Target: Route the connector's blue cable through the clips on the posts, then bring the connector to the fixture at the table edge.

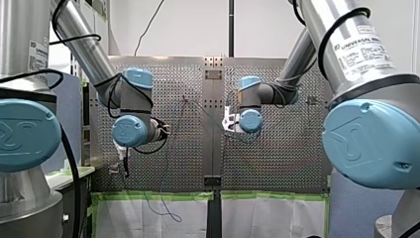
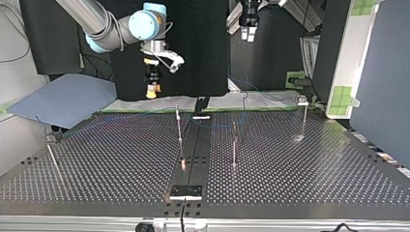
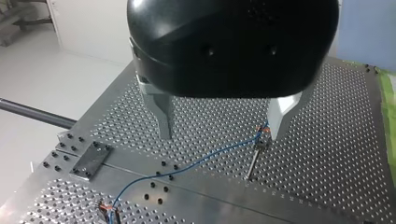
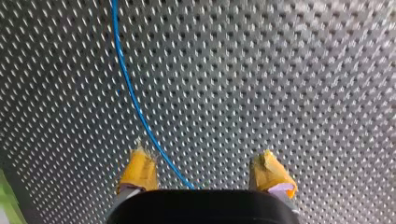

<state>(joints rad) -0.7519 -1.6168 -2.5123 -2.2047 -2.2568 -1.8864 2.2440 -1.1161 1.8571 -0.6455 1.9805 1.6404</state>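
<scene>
- The perforated table [image 2: 300, 169] fills the lower half of the top view. Thin upright posts [image 2: 179, 123] stand on it near the frame's centre.
- My left gripper [image 3: 222, 135], black with metal fingers [image 3: 163, 119], is seen spread wide and holding nothing. It is raised clear of the table.
- My right gripper [image 4: 203, 154] is likewise seen spread wide and holding nothing, its yellow pads [image 4: 140, 170] showing.
- The blue cable [image 3: 196, 161] is seen in the left wrist view strung between the clips of two posts. It passes below the gap between the fingers and touches neither. One clip [image 3: 261, 139] appears just beside one fingertip, though its depth cannot be told.
- In the right wrist view the cable [image 4: 135, 102] hangs in front of the perforated surface and runs in between the pads, nearer one of them. It is not pinched.
- The connector cannot be made out in any view.
- Handling judgement: the cable is thin, light and limp, and it is expected to sag and slip. A firm pinch across it close to a clip is advised, so that only a short length is left unsupported. Hard pulls are to be avoided, as the slender posts could bend.
</scene>
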